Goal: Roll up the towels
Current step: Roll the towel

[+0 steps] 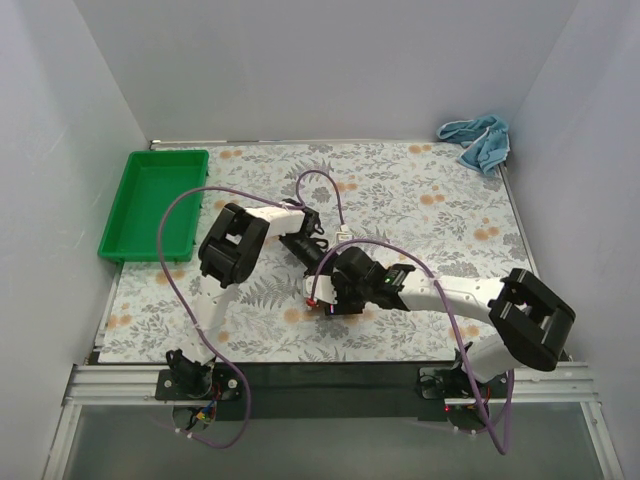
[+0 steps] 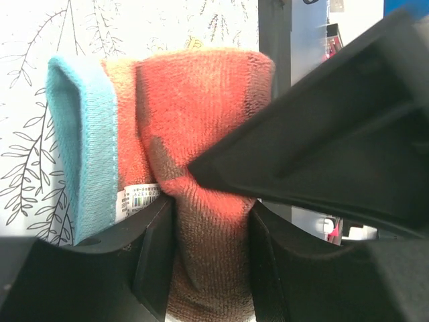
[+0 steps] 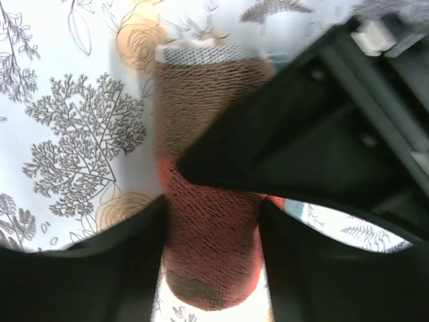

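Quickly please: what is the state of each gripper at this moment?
Left gripper: opening around the rust-red towel, which is folded.
Right gripper: closing on the same towel, fingers touching both of its sides.

Seen from above, the rust-red towel (image 2: 201, 100) is largely hidden beneath both jaws.

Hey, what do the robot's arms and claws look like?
Both arms are alike: the left arm and right arm have white links joined by chunky black joint housings, on black bases. A thin purple cable loops along each. The left claw and right claw have matte black, angular fingers.
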Robot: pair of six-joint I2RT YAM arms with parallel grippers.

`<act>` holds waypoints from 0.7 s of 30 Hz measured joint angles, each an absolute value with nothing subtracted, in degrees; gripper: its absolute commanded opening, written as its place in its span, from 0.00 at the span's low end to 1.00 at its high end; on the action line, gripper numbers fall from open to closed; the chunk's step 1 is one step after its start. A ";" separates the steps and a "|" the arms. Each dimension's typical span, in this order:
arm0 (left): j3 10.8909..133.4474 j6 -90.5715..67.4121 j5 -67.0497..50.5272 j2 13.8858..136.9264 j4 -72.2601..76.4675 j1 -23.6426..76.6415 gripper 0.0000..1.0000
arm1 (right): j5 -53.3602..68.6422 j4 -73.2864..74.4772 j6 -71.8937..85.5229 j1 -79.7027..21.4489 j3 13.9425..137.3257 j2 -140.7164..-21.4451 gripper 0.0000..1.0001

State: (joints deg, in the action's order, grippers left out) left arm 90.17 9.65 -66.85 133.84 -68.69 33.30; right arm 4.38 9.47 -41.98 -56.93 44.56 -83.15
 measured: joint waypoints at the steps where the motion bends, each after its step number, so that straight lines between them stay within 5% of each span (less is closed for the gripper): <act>1: 90.17 9.69 -66.85 133.84 -68.71 33.19 0.39 | 4.80 9.45 -41.85 -57.01 44.49 -83.88 0.39; 4: 90.15 9.69 -66.85 133.82 -68.88 32.99 0.41 | 5.69 9.10 -42.26 -57.08 44.45 -84.82 0.10; 6: 89.65 9.61 -66.87 133.38 -68.58 32.88 0.44 | 7.05 9.04 -42.28 -56.51 44.47 -84.84 0.01; 14: 82.76 6.74 -64.07 126.19 -62.61 30.87 0.59 | 19.16 17.02 -42.26 -50.50 52.14 -90.24 0.01; 15: 82.04 6.55 -63.26 124.99 -61.78 30.26 0.73 | 21.58 18.57 -42.24 -49.06 53.30 -91.09 0.01; 21: 78.48 5.76 -57.76 118.26 -57.58 23.22 0.74 | 31.51 26.46 -42.22 -43.13 57.80 -94.85 0.01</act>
